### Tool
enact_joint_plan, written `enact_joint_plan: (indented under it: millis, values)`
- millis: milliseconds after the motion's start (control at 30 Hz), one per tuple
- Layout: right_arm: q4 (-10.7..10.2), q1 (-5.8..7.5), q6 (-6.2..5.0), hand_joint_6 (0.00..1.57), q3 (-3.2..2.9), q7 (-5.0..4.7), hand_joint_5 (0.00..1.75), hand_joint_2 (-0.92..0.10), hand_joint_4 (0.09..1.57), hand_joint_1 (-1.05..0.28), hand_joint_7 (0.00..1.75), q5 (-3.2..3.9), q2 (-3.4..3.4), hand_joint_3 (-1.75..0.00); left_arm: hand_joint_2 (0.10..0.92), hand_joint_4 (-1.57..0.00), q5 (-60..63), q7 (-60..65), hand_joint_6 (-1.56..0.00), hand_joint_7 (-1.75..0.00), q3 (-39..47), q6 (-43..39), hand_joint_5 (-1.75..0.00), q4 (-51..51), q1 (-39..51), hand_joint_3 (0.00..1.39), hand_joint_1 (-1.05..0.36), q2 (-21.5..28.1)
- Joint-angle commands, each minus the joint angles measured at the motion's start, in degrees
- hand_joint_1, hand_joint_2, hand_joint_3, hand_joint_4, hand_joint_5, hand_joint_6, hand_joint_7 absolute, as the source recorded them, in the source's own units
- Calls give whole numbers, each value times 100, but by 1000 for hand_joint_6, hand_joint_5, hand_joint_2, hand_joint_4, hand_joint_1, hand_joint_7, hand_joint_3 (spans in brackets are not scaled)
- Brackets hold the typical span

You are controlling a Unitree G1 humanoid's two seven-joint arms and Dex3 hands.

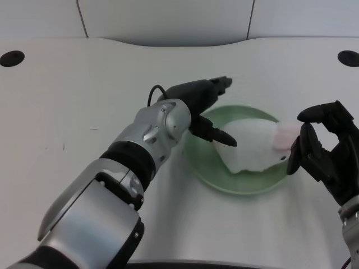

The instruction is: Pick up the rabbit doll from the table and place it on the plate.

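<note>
On a white table, at about four o'clock from its centre, a white rabbit doll with a pink ear lies on a pale green plate, its body resting across the dish and the ear reaching over the rim toward three o'clock. The robot's left hand hovers at the plate's ten o'clock edge, fingers spread and grasping nothing; one dark fingertip points at the doll's near flank and seems to touch or nearly touch it. The right hand waits at the plate's three o'clock side. The doll looks soft, light and plush, likely to squash and sag under a grip rather than slip; the thick middle of the body appears the surest place to take hold, the floppy ear the poorest. The placing step appears done.
</note>
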Motion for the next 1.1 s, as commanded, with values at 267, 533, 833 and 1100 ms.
enact_joint_plan:
  millis: [267,533,833,1100]
  values:
    - [283,-160,-98,472,-154,141,1746,-868,1057,-196,1746,110,-112,-915,921,1,-1222,-929,1,1,987,-785,1,-1373,692,144,-1045,1138]
    - [453,-283,-165,444,-189,166,1746,-877,1025,-203,1746,-14,-195,-893,921,-30,-2571,-1930,-105,-78,1930,-187,-459,-4242,2625,323,-932,1912]
    - [629,-407,-257,467,-213,162,1746,-883,1035,-188,1746,-31,-207,-884,921,-124,-3641,-1866,-283,-72,2660,256,-713,-6005,4292,336,-812,1932]
    - [680,-487,-124,459,-238,144,1746,-889,1037,-169,1746,-9,-275,-885,921,-404,-4213,-1918,-528,-118,3052,-5,-971,-6394,5775,334,-670,1886]
